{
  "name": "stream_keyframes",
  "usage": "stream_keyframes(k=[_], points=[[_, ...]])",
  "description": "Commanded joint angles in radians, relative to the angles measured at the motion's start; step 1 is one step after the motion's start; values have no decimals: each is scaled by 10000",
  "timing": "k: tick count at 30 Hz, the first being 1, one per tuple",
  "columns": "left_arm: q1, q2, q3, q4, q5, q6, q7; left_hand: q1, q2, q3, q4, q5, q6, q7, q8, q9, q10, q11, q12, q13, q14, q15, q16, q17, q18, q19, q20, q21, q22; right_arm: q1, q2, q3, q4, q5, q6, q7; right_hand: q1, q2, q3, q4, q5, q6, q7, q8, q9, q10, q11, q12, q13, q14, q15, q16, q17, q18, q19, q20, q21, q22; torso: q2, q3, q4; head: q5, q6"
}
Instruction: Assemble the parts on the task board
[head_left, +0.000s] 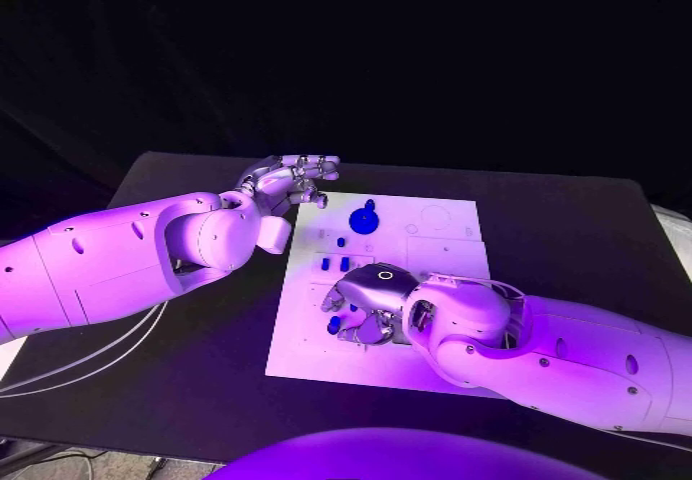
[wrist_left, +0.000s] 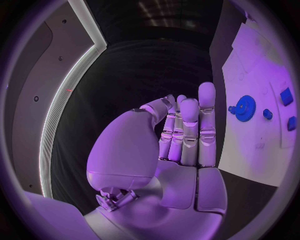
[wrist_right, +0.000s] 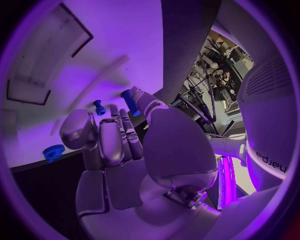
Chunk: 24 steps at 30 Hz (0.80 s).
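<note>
The white board lies in the middle of the black table. The left hand hangs over the table just beside the board's far left corner. In the left wrist view this hand has its fingers straight and side by side, the thumb set apart, and nothing between them; it is released and touches no part.

A blue gear sits on the far part of the board, near the left hand but apart from it. The left wrist view shows the same gear on the board, with small blue pieces lying past it. In the head view two small blue blocks lie side by side on the board's left part, between the gear and the right hand.

The right hand hovers well above the near left part of the board, fingers curled down. In the right wrist view its fingertips hold nothing, and a short blue peg stands past them on the board. A smaller blue pin stands on the board just beside the peg, apart from the fingers. The gear shows farther off at the board's edge. In the head view a blue piece peeks out under this hand.
</note>
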Motion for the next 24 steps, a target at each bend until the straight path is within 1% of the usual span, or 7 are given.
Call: stream_keyframes(k=[1, 5, 11, 15, 19, 21, 24], points=[[2, 12, 7, 16, -35, 187, 30, 47, 28, 12, -51, 23, -50, -10, 33, -8, -44, -3, 24, 15, -64, -24, 26, -13, 137, -68, -6, -61, -11, -11, -138, -5, 153, -42, -508, -7, 161, 109, -120, -2, 133, 96, 33, 28, 25, 28, -22, 126, 21, 266, 61, 3, 25, 68, 27, 28, -20, 32, -2, 6, -4, -22, 2], [2, 11, 6, 9, -35, 187, 27, 34, 30, 6, -56, 20, -70, -4, 57, -8, -81, 4, 73, 28, -84, -18, 20, -46, 139, -72, -1, -87, -24, 7, -525, 16, 493, 138, -1116, -75, 280, 271, -260, -21, 194, 266, 74, 45, 38, 230, -85, 374, 34, 273, 13, -9, -20, 58, 87, 5, 4, 67, -5, 8, -32, -43, 5], [0, 20, 5, -14, -35, 195, 27, 34, 30, 6, -56, 20, -70, -4, 57, -8, -81, 4, 73, 28, -84, -18, 20, -46, 139, -72, -1, -87, -24, 158, -1351, 136, 1183, 657, -1970, -10, 419, 416, -274, -67, 301, 515, 115, 58, 44, 648, -143, 703, 31, 242, -36, -110, -182, 49, 150, -27, 24, 93, -9, 31, -58, -147, 91], [-6, 39, 4, -35, -35, 203, 21, 34, 30, 6, -56, 20, -70, -4, 57, -8, -81, 4, 73, 28, -84, -18, 20, -46, 139, -72, -1, -87, -24, 412, -2064, 219, 1639, 1462, -2359, 10, 401, 456, -222, -34, 331, 668, 101, 52, 42, 1097, -203, 915, 9, 235, -80, -158, -253, 41, 190, -49, 41, 117, -9, 30, -53, -302, 163], [-21, 61, 1, -58, -35, 215, 10, 34, 30, 6, -56, 20, -70, -4, 57, -8, -81, 4, 73, 28, -84, -18, 20, -46, 139, -72, -1, -87, -24, 843, -3037, 254, 1989, 3097, -2478, -167, 289, 523, -122, 98, 366, 995, 130, 139, 74, 2141, -348, 1294, 109, 356, -185, 121, 140, -36, 396, -128, 332, 548, -32, 28, -73, -504, 251], [-27, 59, -2, -63, -35, 210, 5, 34, 30, 6, -56, 20, -70, -4, 57, -8, -81, 4, 73, 28, -84, -18, 20, -46, 139, -72, -1, -87, -24, 974, -3463, 256, 2098, 3709, -2487, -323, 182, 489, -151, 181, 396, 1059, 91, 147, 73, 2505, -420, 1408, 175, 453, -236, 384, 512, -103, 553, -182, 583, 919, -42, 20, -90, -577, 288], [-33, 49, -6, -58, -35, 200, 1, 34, 30, 6, -56, 20, -70, -4, 57, -8, -81, 4, 73, 28, -84, -18, 20, -46, 139, -72, -1, -87, -24, 1112, -4240, 208, 2263, 4372, -2438, -737, -70, 343, -348, 346, 411, 1221, -88, 221, 92, 3462, -655, 1889, 507, 568, -407, 747, 1026, -198, 776, -349, 955, 1463, -58, 6, -145, -717, 356]])
